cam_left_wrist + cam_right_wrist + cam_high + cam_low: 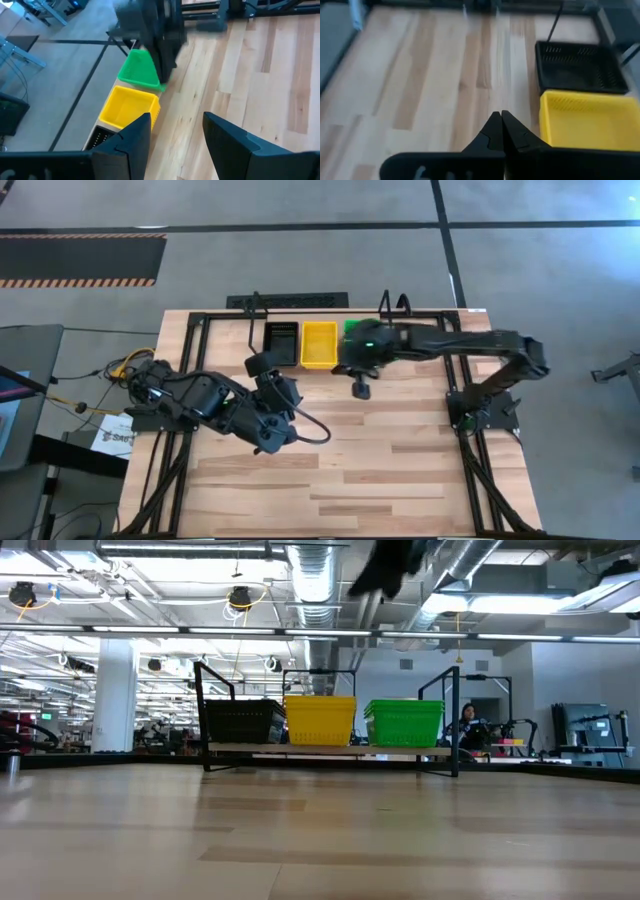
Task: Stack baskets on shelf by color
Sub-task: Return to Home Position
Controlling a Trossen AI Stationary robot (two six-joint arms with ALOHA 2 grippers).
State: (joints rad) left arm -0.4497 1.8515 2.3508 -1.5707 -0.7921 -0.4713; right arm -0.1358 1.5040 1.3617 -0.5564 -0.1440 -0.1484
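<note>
On the shelf (262,749) at the table's far edge stand a black basket (240,722), a yellow basket (320,720) and a green basket (404,723) in a row, black at the left. More green rims show stacked at the green one. My right gripper (501,125) is shut with nothing in it, raised over the table just in front of the green basket (352,330). My left gripper (177,135) stands open and empty, high above the table, near side of the black basket (282,343).
Black metal frame rails (190,380) run along the table's left and right sides. The wooden tabletop (380,470) spreads bare toward the near edge. A person (468,720) sits in the room behind the shelf.
</note>
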